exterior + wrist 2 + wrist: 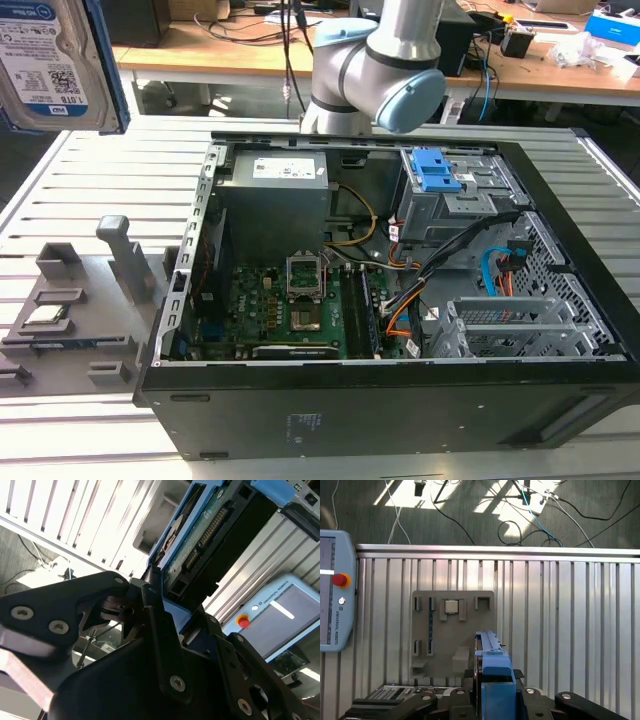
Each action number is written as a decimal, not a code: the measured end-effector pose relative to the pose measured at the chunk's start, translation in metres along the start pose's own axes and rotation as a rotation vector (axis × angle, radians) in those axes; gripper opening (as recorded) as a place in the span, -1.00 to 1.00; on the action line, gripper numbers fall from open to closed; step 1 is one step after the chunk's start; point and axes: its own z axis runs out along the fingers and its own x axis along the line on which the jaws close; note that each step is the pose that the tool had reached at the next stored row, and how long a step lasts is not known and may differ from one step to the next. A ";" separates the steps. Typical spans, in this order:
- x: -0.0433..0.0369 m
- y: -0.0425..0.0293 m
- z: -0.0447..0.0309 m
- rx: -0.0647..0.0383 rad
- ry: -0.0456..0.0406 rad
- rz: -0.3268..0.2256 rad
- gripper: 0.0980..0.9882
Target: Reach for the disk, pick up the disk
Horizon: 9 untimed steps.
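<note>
I see the disk point(490, 647) edge-on in its blue frame, clamped in my gripper point(493, 675) over the slatted table point(570, 630). A grey fixture tray point(465, 630) there holds a square processor chip point(451, 607); a teach pendant point(332, 610) lies beside it.

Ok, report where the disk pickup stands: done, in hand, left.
Done: the reach and the grasp; in the second wrist view the jaws are shut on the blue-framed edge of the disk. In hand: the disk is held well above the slatted table and grey fixture plate in the first wrist view. Left: nothing that shows.
</note>
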 end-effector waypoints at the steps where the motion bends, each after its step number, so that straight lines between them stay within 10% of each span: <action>1: 0.0000 -0.0055 -0.0003 0.000 0.0000 0.000 -0.39; 9: -0.0004 -0.0428 -0.0021 0.000 0.0000 0.000 -0.39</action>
